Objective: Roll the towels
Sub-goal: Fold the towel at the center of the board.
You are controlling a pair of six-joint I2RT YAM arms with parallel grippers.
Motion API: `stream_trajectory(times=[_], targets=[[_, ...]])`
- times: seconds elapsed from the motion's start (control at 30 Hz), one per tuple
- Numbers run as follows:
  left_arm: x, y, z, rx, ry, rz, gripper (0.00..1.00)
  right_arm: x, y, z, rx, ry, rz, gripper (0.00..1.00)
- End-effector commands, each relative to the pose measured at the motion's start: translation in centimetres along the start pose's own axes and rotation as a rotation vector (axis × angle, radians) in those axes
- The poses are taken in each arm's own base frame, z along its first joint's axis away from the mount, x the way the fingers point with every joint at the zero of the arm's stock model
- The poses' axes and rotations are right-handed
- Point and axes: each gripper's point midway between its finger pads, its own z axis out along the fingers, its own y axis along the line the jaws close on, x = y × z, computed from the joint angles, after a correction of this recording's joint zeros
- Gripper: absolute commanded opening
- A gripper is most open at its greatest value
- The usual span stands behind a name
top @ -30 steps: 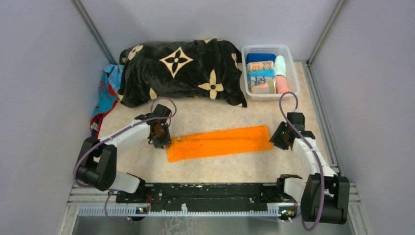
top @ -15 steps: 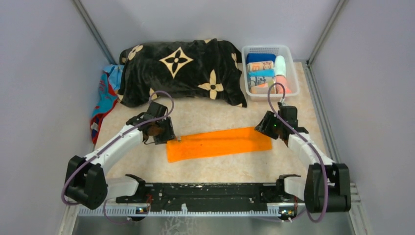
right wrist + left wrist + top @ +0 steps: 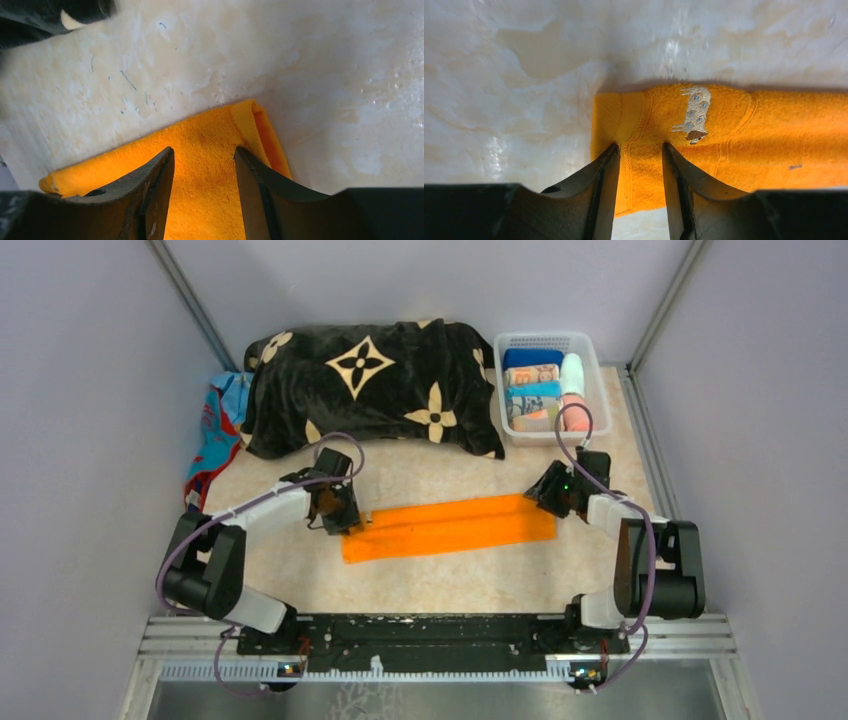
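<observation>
Orange towel (image 3: 450, 528) lies as a long strip across the middle of the tabletop (image 3: 450, 585), running left to right. Left gripper (image 3: 639, 147) sits on its left end beside the little embroidered animal (image 3: 694, 112). The right gripper (image 3: 204, 150) is on the right end, near the corner. Both claws are about half spread with tips down on the terry. The cloth between them looks flat, so I wouldn't call that a grip. It's light, floppy stuff that'll sag and bunch. I'd pinch one short end at its corners and roll from there.
</observation>
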Motion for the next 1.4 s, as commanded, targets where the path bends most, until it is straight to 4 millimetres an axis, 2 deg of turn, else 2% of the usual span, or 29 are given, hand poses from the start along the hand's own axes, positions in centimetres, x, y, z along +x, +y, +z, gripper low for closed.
stream_trajectory(times=[0.0,0.1,0.2,0.3,0.4,0.53,0.6,0.73,0.8,0.9,1.07,1.2,1.37], targets=[[-2.8,4.3,2.0,-0.2,-0.093,-0.032,0.45,-1.3,-2.6,1.1,0.108,-0.044,0.028,0.49],[-4.2,4.6,1.1,-0.23,-0.143,-0.042,0.47,-1.5,-2.9,0.7,0.125,-0.062,0.025,0.5],[-4.9,4.4,0.2,-0.23,-0.168,-0.046,0.5,-2.3,-1.7,-0.5,0.091,-0.095,-0.009,0.5],[-4.8,2.5,-0.6,-0.136,-0.167,-0.023,0.55,-3.1,0.9,-2.0,0.021,-0.137,-0.09,0.5],[-4.8,0.2,-2.0,-0.042,-0.173,0.002,0.59,-2.6,4.6,-3.1,-0.044,-0.141,-0.239,0.5],[-5.3,-2.5,-4.3,0.072,-0.207,0.024,0.63,0.2,9.9,-3.9,-0.166,-0.115,-0.39,0.5],[-5.7,-3.4,-4.9,0.11,-0.223,0.036,0.65,2.3,12.6,-4.1,-0.221,-0.096,-0.478,0.5],[-5.7,-3.8,-3.4,0.124,-0.208,0.069,0.66,7.2,17.1,-3.8,-0.343,-0.038,-0.652,0.48],[-5.6,-3.5,-2.2,0.092,-0.179,0.067,0.66,9.5,18.4,-3.3,-0.361,-0.01,-0.774,0.47],[-5.3,-2.8,-0.6,0.051,-0.152,0.067,0.66,12.4,19.3,-2.5,-0.351,0.027,-1.01,0.47],[-5.2,-2.0,0.5,0.006,-0.144,0.066,0.67,15.2,19.6,-1.4,-0.326,0.069,-1.328,0.44],[-5.0,-1.0,1.2,-0.043,-0.134,0.067,0.67,17.0,20.2,-1.0,-0.374,0.084,-1.486,0.42],[-4.6,-0.8,1.7,-0.047,-0.117,0.069,0.67,18.5,20.5,-0.8,-0.449,0.063,-1.67,0.39]])
